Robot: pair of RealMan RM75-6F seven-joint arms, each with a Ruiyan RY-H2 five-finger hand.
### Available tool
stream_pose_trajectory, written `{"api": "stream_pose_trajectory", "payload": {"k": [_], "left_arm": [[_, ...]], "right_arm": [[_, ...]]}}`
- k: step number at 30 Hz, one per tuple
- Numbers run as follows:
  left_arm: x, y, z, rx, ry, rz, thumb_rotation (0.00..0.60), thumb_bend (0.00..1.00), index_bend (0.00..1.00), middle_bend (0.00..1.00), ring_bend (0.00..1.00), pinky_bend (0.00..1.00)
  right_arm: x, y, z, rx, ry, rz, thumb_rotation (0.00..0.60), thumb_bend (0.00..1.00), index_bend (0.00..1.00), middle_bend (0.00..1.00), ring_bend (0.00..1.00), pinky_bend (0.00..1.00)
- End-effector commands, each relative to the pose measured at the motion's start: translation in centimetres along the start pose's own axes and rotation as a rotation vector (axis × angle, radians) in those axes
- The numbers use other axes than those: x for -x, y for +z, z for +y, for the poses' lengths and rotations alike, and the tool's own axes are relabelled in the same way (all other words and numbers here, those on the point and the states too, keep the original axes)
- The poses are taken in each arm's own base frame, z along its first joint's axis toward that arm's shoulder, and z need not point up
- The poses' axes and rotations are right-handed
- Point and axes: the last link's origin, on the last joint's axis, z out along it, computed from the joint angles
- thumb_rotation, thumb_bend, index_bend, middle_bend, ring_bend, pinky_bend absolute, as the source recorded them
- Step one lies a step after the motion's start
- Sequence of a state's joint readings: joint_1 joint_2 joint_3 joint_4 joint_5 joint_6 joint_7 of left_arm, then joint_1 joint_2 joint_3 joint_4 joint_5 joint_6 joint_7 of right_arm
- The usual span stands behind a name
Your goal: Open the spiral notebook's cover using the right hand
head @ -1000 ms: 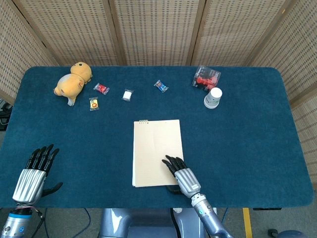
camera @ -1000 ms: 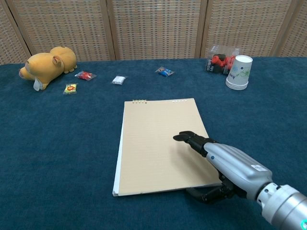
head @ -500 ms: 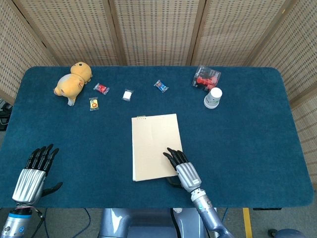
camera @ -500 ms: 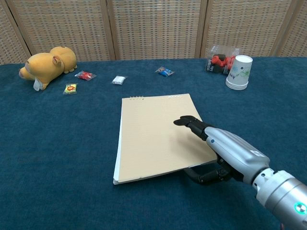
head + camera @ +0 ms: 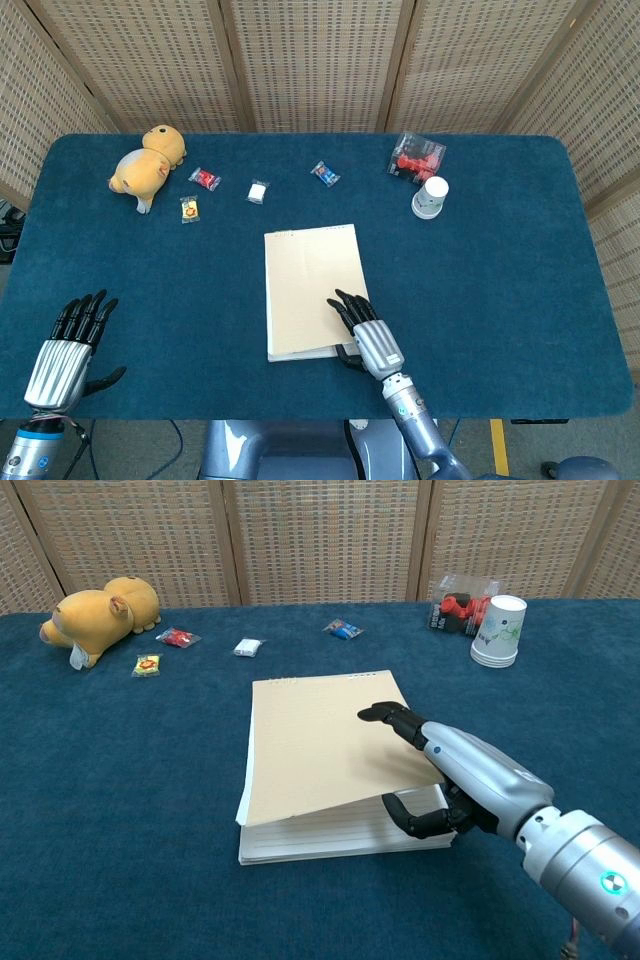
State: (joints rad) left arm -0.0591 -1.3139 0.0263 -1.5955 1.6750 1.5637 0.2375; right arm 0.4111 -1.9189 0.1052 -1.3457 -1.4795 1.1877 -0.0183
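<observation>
Blue felt table point(image 5: 500, 290). Spiral notebook point(image 5: 330, 830) at centre-front; right hand point(image 5: 440, 775) pinches its tan cover point(image 5: 320, 745), thumb under, fingers on top, near edge raised. Left hand point(image 5: 62, 355) flat, fingers apart, holding nothing.

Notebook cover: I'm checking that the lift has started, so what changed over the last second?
The right robot hand pinched the cover's near edge and raised it; it was flat, now lined pages show beneath. The spiral edge stays on the table. The left robot hand, plush toy, candies and paper cups did not move.
</observation>
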Motion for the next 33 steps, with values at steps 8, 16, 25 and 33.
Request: {"api": "stream_pose_trajectory", "payload": {"k": [8,16,25,33], "left_arm": [[0.0,0.0,0.0,0.000,-0.002,0.001,0.600,0.00,0.00,0.00,0.00,0.05],[0.0,0.0,0.0,0.000,-0.003,0.000,0.600,0.00,0.00,0.00,0.00,0.05],[0.0,0.1,0.0,-0.001,-0.003,0.000,0.600,0.00,0.00,0.00,0.00,0.05],[-0.1,0.0,-0.1,-0.003,-0.006,0.003,0.600,0.00,0.00,0.00,0.00,0.05]], "right_arm": [[-0.1,0.4,0.0,0.004,-0.010,-0.009,0.600,0.61,0.11,0.00,0.00,0.00],[-0.8,2.0,-0.1,0.010,-0.033,-0.003,0.600,0.55,0.11,0.00,0.00,0.00],[-2.5,3.8,-0.5,0.002,-0.058,0.015,0.600,0.55,0.12,0.00,0.00,0.00],[-2.4,4.7,-1.5,-0.023,-0.080,0.004,0.600,0.55,0.17,0.00,0.00,0.00]]}}
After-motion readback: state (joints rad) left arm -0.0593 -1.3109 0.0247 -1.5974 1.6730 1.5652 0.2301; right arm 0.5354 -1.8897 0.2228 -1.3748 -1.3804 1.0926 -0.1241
